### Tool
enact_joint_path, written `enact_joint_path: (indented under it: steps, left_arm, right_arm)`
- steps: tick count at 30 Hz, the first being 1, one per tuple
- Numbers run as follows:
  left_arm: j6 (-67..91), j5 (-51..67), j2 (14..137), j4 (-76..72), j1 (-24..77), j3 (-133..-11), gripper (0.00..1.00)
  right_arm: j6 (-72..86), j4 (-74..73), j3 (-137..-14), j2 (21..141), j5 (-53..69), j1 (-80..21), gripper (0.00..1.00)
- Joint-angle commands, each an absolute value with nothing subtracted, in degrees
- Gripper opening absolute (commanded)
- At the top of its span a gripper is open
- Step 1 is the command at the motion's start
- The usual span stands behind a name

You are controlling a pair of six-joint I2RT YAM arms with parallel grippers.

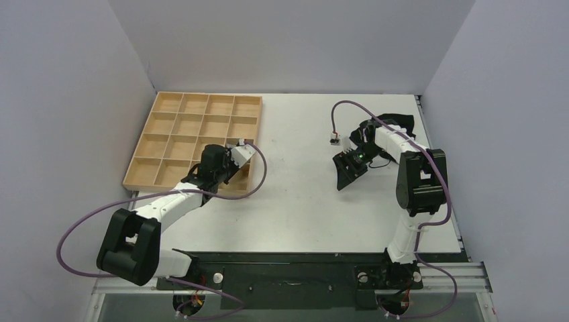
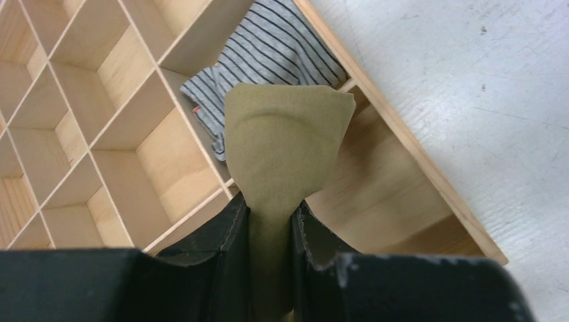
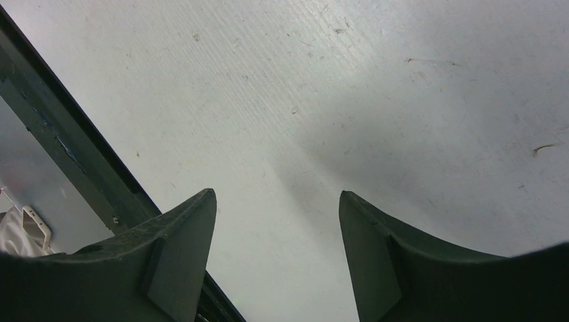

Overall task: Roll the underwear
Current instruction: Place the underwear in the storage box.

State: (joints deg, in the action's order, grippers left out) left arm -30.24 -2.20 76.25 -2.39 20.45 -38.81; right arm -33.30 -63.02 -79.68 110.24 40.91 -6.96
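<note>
My left gripper [image 2: 272, 221] is shut on the olive-khaki underwear [image 2: 282, 147], which sticks out past the fingertips as a bunched, folded flap; no cream panel shows. It hangs over the near right corner of the wooden tray [image 2: 416, 154], partly covering a grey-blue striped cloth roll [image 2: 268, 47] in a compartment. In the top view the left gripper [image 1: 231, 168] is over that tray corner and hides the underwear. My right gripper [image 1: 349, 174] is open and empty, low over the bare white table in the right wrist view [image 3: 276, 193].
The wooden tray [image 1: 168, 121] with several compartments stands at the back left. A black garment [image 1: 396, 124] lies at the back right behind the right arm. The table's dark edge rail [image 3: 74, 154] runs along the left of the right wrist view.
</note>
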Motion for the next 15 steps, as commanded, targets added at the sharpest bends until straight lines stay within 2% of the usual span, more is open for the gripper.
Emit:
enact_joint_path:
  steps: [1, 15]
  left_arm:
    - [-30.13, -4.52, 77.70, -7.95, 22.69, -37.61, 0.00]
    - [-30.52, -9.12, 82.58, -7.85, 25.25, -36.94, 0.00]
  right_arm:
    - [-33.09, -62.69, -79.61, 110.46, 41.13, -6.92, 0.63]
    - [-33.99, -63.76, -79.80, 111.08, 41.73, -6.15, 0.63]
